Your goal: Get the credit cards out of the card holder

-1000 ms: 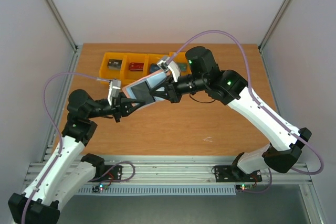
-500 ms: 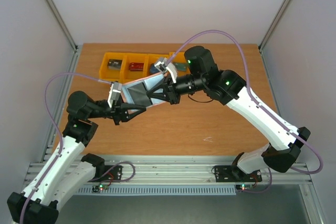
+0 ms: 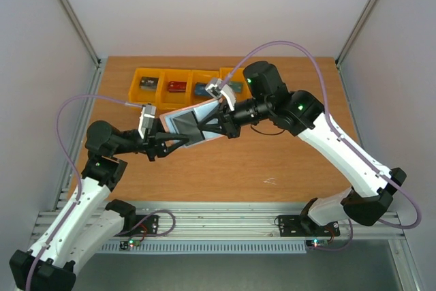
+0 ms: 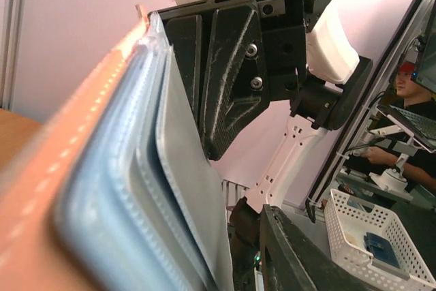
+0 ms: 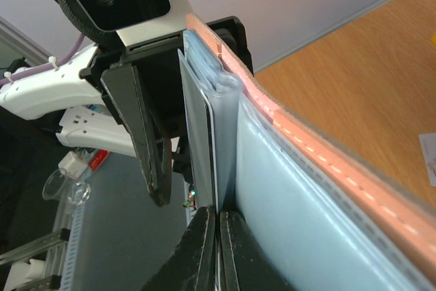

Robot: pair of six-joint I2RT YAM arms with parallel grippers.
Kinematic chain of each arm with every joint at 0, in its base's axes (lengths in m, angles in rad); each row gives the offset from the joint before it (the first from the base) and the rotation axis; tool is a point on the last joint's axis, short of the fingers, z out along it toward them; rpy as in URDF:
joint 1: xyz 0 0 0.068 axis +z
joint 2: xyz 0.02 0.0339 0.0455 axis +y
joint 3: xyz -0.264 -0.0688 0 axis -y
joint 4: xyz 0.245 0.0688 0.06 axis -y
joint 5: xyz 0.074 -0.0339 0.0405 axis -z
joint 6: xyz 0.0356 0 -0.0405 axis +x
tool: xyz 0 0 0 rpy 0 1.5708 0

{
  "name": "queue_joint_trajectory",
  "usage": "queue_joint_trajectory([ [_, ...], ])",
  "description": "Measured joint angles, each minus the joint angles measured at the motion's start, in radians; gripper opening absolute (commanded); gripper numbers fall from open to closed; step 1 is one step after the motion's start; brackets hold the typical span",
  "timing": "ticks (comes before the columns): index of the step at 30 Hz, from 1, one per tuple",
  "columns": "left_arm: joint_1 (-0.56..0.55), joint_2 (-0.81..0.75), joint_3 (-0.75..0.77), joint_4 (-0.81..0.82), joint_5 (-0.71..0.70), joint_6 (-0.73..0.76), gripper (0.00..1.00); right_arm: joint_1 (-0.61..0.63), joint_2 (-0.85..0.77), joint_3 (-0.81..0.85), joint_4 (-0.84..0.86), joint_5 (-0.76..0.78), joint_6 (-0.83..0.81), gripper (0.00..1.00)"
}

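Note:
The card holder (image 3: 178, 122), pinkish outside and blue-grey inside, hangs in the air between my two arms above the table's middle. My right gripper (image 3: 203, 134) is shut on the thin white edge of a grey credit card (image 5: 201, 134) that stands in the holder's pocket (image 5: 306, 189). My left gripper (image 3: 185, 140) straddles the holder's other end with its jaws parted. One left finger (image 4: 293, 257) stands apart from the card (image 4: 184, 168); the other is hidden behind the holder (image 4: 82, 189). In the right wrist view my right gripper (image 5: 218, 236) shows its pinch up close.
A row of orange bins (image 3: 146, 73) holding small items sits at the back of the wooden table (image 3: 286, 155). A small white scrap (image 3: 270, 182) lies near the front. Beyond the table stands a white basket (image 4: 368, 230).
My left gripper's jaws have parted from the holder. The holder is about as far open as before, showing its dark inner side, and the right gripper has drawn slightly right.

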Motion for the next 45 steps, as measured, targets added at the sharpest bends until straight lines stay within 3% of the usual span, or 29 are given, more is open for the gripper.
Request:
queue_joint_trajectory([
  [5,0.0,-0.001,-0.002,0.008,-0.031,-0.016,0.2,-0.016,-0.019,0.0,-0.029,-0.002,-0.011,0.01],
  [8,0.001,-0.001,-0.006,0.007,-0.042,-0.024,0.03,-0.017,-0.027,0.0,-0.041,-0.002,-0.011,0.01],
  [10,0.001,-0.001,-0.009,0.007,-0.046,-0.025,0.0,-0.019,-0.029,0.0,-0.043,0.002,-0.016,0.01],
  [17,0.001,-0.003,-0.011,0.007,-0.047,-0.029,0.0,-0.026,-0.033,-0.023,-0.018,-0.027,-0.006,0.01],
  [23,0.011,-0.008,-0.015,0.004,-0.04,-0.018,0.0,-0.032,-0.033,-0.073,0.075,-0.059,0.049,0.08],
  [26,0.011,-0.01,-0.015,0.005,-0.043,-0.013,0.0,-0.033,-0.033,-0.077,0.092,-0.066,0.067,0.01],
  [29,0.014,-0.014,-0.015,0.006,-0.044,-0.011,0.0,-0.033,-0.033,-0.08,0.101,-0.072,0.075,0.01],
  [34,0.014,-0.015,-0.015,0.007,-0.044,-0.013,0.2,-0.033,-0.042,-0.086,0.105,-0.075,0.064,0.01],
  [45,0.008,-0.015,-0.015,0.009,-0.034,-0.003,0.24,-0.051,-0.05,-0.082,0.065,-0.071,0.026,0.01],
])
